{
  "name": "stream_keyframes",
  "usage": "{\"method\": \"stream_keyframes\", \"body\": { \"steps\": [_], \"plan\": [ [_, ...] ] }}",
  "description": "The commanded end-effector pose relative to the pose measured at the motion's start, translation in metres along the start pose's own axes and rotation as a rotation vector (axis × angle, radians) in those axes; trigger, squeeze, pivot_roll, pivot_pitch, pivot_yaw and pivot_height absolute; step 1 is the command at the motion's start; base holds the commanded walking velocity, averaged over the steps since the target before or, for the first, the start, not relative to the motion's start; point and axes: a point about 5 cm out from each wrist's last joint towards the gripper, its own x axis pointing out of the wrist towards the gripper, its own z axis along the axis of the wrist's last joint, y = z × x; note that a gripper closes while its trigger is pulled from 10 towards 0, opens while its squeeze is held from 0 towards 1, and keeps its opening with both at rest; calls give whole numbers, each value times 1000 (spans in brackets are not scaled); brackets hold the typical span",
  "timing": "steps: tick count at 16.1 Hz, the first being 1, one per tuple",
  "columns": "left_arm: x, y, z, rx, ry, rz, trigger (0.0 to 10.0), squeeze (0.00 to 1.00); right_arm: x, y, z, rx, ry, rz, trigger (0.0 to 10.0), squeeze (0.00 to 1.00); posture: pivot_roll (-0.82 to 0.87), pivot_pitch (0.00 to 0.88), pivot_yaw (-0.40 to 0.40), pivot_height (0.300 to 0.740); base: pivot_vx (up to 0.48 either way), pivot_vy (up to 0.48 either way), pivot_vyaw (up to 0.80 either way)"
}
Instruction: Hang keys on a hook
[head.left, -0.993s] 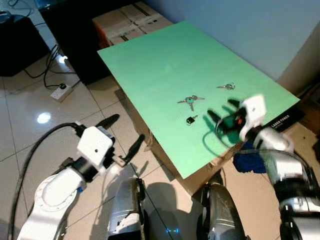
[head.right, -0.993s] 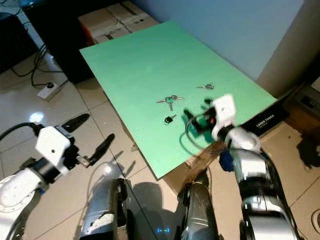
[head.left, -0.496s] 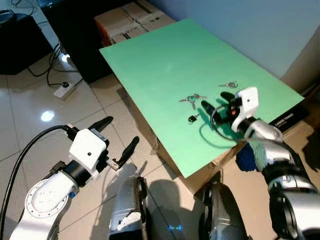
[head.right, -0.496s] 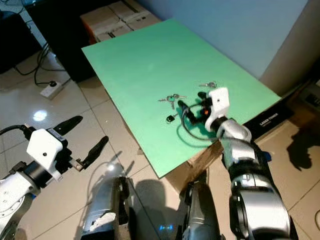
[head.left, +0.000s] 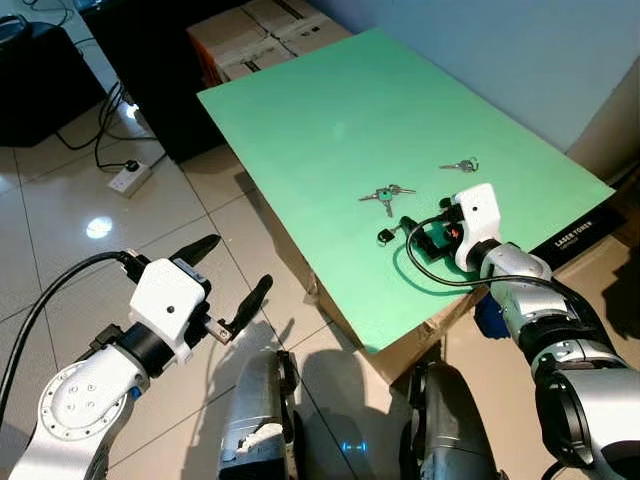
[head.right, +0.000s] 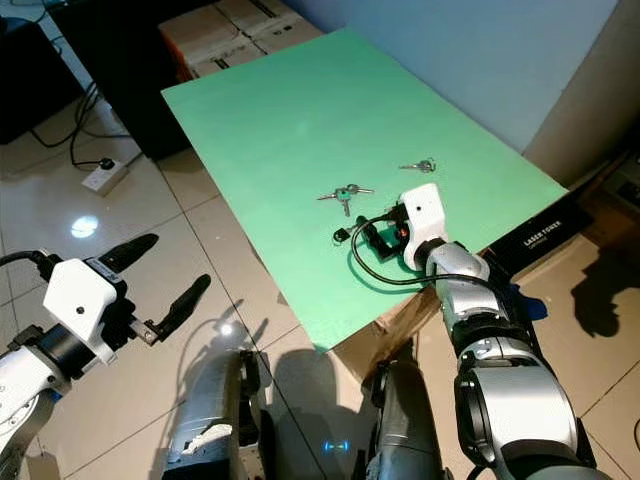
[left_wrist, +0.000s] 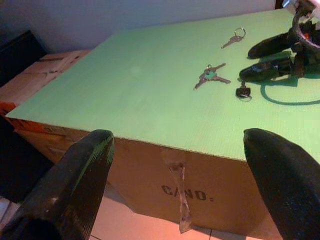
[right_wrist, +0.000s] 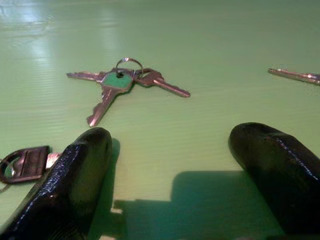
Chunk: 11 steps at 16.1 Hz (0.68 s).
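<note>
Resting low on the green board (head.left: 330, 110), the right gripper (head.left: 418, 230) spreads its fingers wide and grasps nothing; the green-capped key bunch (head.left: 385, 196) lies just beyond its tips, a black key fob (head.left: 384, 237) beside one finger; the left gripper (head.left: 232, 282) hangs open over the floor tiles (head.left: 60, 260).

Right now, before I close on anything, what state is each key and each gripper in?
Key bunch with green key: flat on the green board, untouched.
Black key: flat on the board, beside one right finger.
Small far key: flat on the board, untouched.
Right gripper: open, low over the board, holding nothing.
Left gripper: open, empty, off the board over the floor tiles.
</note>
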Motion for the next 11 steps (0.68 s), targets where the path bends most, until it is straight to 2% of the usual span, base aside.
{"method": "stream_keyframes", "body": {
  "steps": [1,5,7,11],
  "plan": [
    [-5,1,1,7,15,-7,10000,0,2,-2,8,-23,-28,-1,10000,0,253,254,106,601,0,0,0],
    [-11,6,6,21,20,12,10000,0,1,-13,26,-48,-114,-44,10000,0,275,269,107,601,0,0,0],
    [-17,19,9,38,25,67,10000,0,1,-23,39,-33,-161,-70,10000,0,295,288,111,601,0,0,0],
    [-30,32,14,71,59,82,10000,0,6,-15,33,-97,-57,9,10000,0,346,312,128,601,0,0,0]
  ]
}}
